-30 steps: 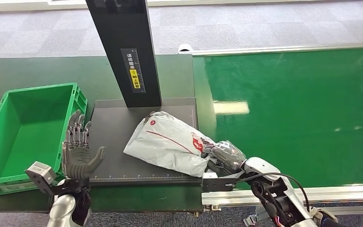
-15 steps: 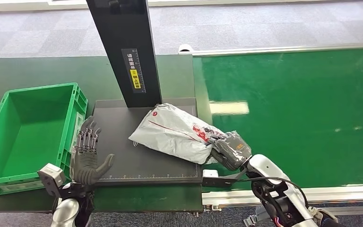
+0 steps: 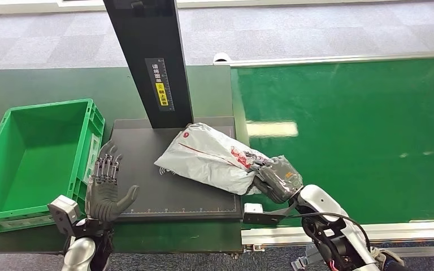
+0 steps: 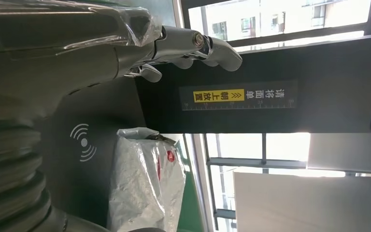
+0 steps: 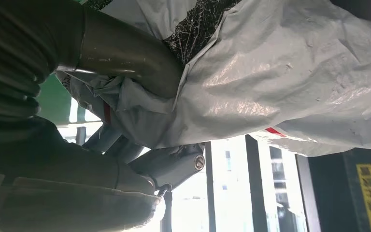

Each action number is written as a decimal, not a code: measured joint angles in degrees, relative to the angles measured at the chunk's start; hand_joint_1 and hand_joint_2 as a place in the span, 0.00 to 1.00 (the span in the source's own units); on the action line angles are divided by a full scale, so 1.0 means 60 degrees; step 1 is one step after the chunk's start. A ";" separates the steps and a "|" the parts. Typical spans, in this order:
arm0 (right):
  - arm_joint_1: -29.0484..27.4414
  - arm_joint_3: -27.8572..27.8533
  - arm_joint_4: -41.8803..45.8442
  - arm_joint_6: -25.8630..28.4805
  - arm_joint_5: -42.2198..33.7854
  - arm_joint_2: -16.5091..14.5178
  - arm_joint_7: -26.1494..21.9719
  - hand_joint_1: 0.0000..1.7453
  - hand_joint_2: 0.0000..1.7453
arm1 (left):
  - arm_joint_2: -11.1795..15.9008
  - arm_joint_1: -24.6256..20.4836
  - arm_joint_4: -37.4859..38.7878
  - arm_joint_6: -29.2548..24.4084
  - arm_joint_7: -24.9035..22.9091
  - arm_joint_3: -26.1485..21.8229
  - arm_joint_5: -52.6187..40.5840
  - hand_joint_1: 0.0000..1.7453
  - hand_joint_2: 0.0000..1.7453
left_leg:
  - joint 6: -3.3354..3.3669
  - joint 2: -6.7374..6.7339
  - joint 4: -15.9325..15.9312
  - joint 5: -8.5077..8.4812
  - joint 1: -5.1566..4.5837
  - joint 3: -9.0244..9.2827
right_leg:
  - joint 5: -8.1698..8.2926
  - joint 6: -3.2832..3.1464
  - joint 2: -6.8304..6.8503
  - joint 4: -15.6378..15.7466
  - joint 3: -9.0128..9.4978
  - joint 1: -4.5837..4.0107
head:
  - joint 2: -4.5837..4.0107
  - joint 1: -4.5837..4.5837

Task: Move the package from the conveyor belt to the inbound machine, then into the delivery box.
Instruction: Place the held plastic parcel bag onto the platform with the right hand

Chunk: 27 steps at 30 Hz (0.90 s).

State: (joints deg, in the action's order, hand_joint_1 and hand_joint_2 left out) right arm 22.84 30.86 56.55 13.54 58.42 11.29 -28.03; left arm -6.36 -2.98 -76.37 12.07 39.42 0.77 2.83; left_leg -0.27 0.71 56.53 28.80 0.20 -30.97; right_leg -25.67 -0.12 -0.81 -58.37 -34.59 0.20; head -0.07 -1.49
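Observation:
A crinkled white-grey package [image 3: 212, 158] with red print lies on the black plate of the inbound machine [image 3: 141, 169], its right end hanging past the plate edge. My right hand [image 3: 277, 179] grips that right end; in the right wrist view my thumb [image 5: 125, 53] presses into the package [image 5: 280, 82] and it looks lifted a little. My left hand [image 3: 106, 186] stands upright at the plate's front left corner, fingers spread, holding nothing. The left wrist view shows the left hand's fingers [image 4: 198, 46] apart from the package [image 4: 147, 188].
A green delivery box [image 3: 34, 155] sits left of the plate, close to my left hand. The machine's black post [image 3: 150, 62] rises behind the package. The green conveyor belt [image 3: 350, 135] runs to the right, with its metal rim [image 3: 350, 231] in front.
My right hand has carried the package up a little and slightly to the right. My left hand has shifted slightly right and lower.

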 joint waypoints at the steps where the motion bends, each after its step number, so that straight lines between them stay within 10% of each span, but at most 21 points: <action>1: -0.0005 -0.0006 0.0001 0.0162 0.0046 -0.0052 -0.0151 1.00 1.00 | 0.0000 -0.0019 0.0030 0.0026 0.0020 0.0012 -0.0004 0.00 1.00 | 0.0000 0.0000 0.0000 0.0000 0.0000 -0.0001 | 0.0000 0.0000 0.0000 0.0000 0.0000 0.0000 | 0.0000 0.0000; 19: 0.2534 0.1671 -0.4285 -0.0058 0.1315 -0.2265 -0.1020 0.97 1.00 | 0.0068 -0.1139 0.1090 0.0489 0.0101 0.0591 0.0265 0.00 1.00 | -0.0001 -0.0008 0.0000 -0.0008 0.0003 0.0008 | 0.0005 -0.0006 -0.0005 -0.0005 0.0000 -0.0006 | 0.0000 0.0001; 24: 0.2892 0.2083 -0.4863 -0.0150 0.1343 -0.2788 -0.0853 0.09 1.00 | 0.0092 -0.1274 0.1259 0.0531 0.0103 0.0694 0.0290 0.00 1.00 | -0.0001 -0.0011 0.0000 -0.0008 0.0003 0.0009 | 0.0005 -0.0005 -0.0005 -0.0005 0.0002 -0.0006 | 0.0000 0.0002; 27: 0.3028 0.2274 -0.5082 0.0028 0.1312 -0.3000 -0.0738 0.00 1.00 | 0.0097 -0.1372 0.1357 0.0557 0.0103 0.0730 0.0290 0.00 1.00 | -0.0001 -0.0010 0.0000 -0.0008 0.0002 0.0011 | 0.0006 -0.0006 -0.0005 -0.0005 0.0005 -0.0006 | 0.0000 0.0003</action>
State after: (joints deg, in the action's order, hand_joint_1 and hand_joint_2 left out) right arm 41.01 44.50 26.06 13.71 66.30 -6.70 -32.45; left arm -5.78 -11.21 -68.23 15.41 40.04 5.15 4.57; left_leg -0.27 0.65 56.53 28.75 0.22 -30.90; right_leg -25.63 -0.15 -0.84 -58.40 -34.56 0.17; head -0.07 -1.47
